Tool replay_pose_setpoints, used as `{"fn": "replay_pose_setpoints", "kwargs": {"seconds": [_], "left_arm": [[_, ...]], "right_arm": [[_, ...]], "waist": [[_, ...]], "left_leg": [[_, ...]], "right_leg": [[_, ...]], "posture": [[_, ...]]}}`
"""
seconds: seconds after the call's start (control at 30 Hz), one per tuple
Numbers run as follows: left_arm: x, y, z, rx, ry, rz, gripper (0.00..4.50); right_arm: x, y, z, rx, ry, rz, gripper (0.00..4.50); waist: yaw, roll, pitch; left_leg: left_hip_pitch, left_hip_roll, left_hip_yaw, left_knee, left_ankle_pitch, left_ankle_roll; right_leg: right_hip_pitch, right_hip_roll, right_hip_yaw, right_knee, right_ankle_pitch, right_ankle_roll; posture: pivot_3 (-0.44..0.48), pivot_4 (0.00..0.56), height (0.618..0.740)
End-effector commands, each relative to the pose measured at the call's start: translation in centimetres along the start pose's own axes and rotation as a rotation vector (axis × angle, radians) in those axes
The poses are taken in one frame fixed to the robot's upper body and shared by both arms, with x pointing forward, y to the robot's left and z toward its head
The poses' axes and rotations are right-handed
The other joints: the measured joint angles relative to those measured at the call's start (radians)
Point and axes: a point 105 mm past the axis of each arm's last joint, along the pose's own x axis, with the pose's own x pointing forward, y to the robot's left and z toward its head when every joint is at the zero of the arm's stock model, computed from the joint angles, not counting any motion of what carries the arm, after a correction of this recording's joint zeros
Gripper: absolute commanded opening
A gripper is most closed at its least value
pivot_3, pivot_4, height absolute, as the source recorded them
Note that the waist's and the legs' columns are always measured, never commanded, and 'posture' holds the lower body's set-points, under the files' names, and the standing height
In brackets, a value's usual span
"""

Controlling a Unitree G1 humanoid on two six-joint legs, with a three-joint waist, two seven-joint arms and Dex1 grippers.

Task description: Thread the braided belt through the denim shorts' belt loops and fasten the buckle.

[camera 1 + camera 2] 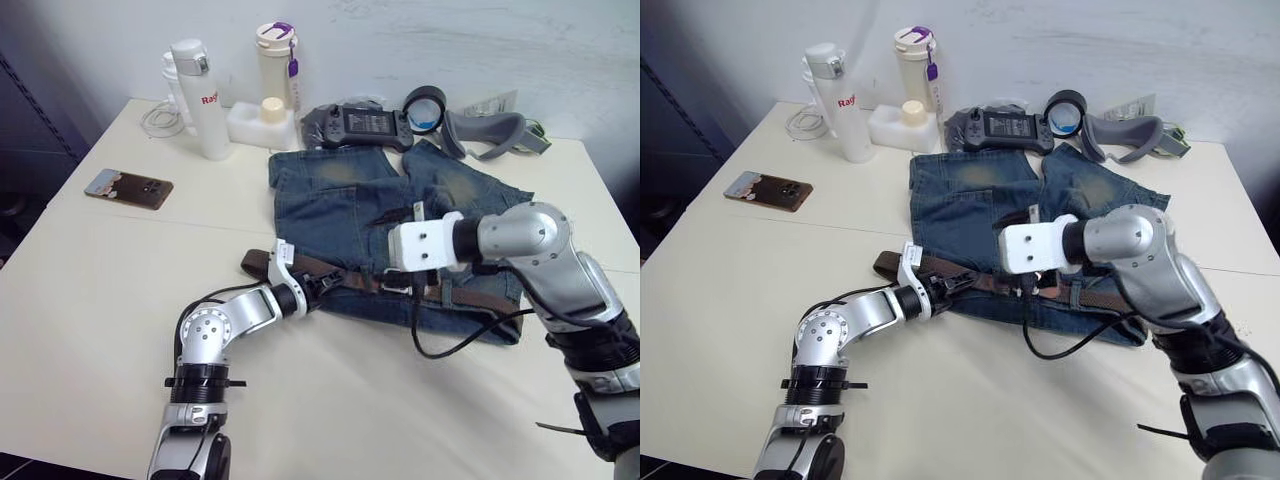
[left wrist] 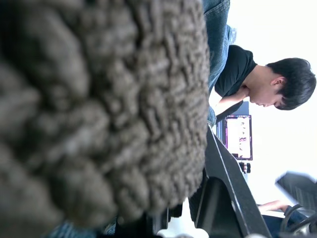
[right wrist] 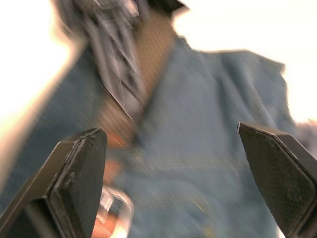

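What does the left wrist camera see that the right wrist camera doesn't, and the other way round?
Left wrist view: the braided belt weave very close up, plus a person in a black shirt and a lit screen behind. Right wrist view: the right gripper, its two black fingers wide apart, and something shiny that may be the buckle. Both: the braided belt and the blue denim shorts.

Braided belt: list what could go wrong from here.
1. The left gripper sits right at the braided belt near the waistband's left end; a hard pull could bunch or drag the denim shorts.
2. The right gripper is open over the belt and denim, so closing may pinch cloth too.
3. A cable lies across the shorts' edge and might snag.
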Motion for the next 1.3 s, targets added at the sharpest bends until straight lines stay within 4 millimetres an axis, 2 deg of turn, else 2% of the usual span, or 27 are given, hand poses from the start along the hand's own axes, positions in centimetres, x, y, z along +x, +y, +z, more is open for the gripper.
{"fn": "replay_pose_setpoints", "kwargs": {"seconds": [0.03,0.2,0.37,0.53,0.7,1.07,1.3], "left_arm": [[1.2,1.8,-2.9,-0.091,0.098,0.036,0.0],[1.3,1.8,-3.0,-0.156,0.083,0.011,0.0],[1.3,1.9,-3.1,-0.164,0.09,0.007,0.0],[1.4,1.7,-3.4,-0.164,0.104,-0.005,0.0],[1.4,1.6,-3.5,-0.164,0.109,-0.009,0.0],[1.4,1.7,-3.4,-0.169,0.11,-0.015,0.0],[1.4,1.8,-3.7,-0.144,0.132,-0.003,0.0]], "right_arm": [[0.4,0.0,-1.0,-0.069,0.028,-0.043,4.46],[1.9,2.4,-0.9,-0.121,-0.02,-0.008,4.46],[2.3,3.4,-0.7,-0.128,-0.042,0.01,4.46],[2.7,3.6,-1.7,-0.159,-0.009,-0.011,4.46],[2.9,3.6,-1.9,-0.175,-0.008,-0.027,4.46],[2.8,6.0,-2.9,-0.147,0.015,0.082,4.46],[3.3,5.4,-2.3,-0.136,-0.014,0.028,4.46]], "waist": [[0.0,0.001,0.0],[0.002,0.003,-0.001],[-0.001,0.004,0.0],[0.001,0.004,0.0],[0.001,0.005,0.0],[0.001,0.007,-0.001],[0.001,0.008,0.0]], "left_leg": [[0.0,-0.001,0.0,0.0,0.0,0.0],[-0.002,-0.003,-0.001,0.0,0.001,0.001],[-0.002,-0.006,-0.002,0.0,0.002,0.004],[-0.002,-0.006,-0.002,-0.001,0.002,0.004],[-0.002,-0.007,-0.003,-0.001,0.002,0.004],[-0.002,-0.008,-0.016,-0.002,0.002,0.004],[-0.002,-0.008,-0.017,-0.001,0.002,0.004]], "right_leg": [[0.0,0.0,0.0,0.0,0.0,0.0],[0.001,-0.001,-0.001,-0.002,0.002,0.003],[0.002,-0.002,-0.002,-0.004,0.004,0.008],[0.002,-0.002,-0.002,-0.006,0.004,0.008],[0.003,-0.003,-0.003,-0.007,0.004,0.008],[0.016,-0.003,-0.016,-0.018,0.005,0.008],[0.017,-0.003,-0.017,-0.019,0.005,0.008]], "posture": [[0.0,0.15,0.731],[0.0,0.15,0.731],[0.0,0.15,0.731],[0.0,0.15,0.731],[0.0,0.15,0.731],[0.0,0.15,0.731],[0.0,0.15,0.731]]}}
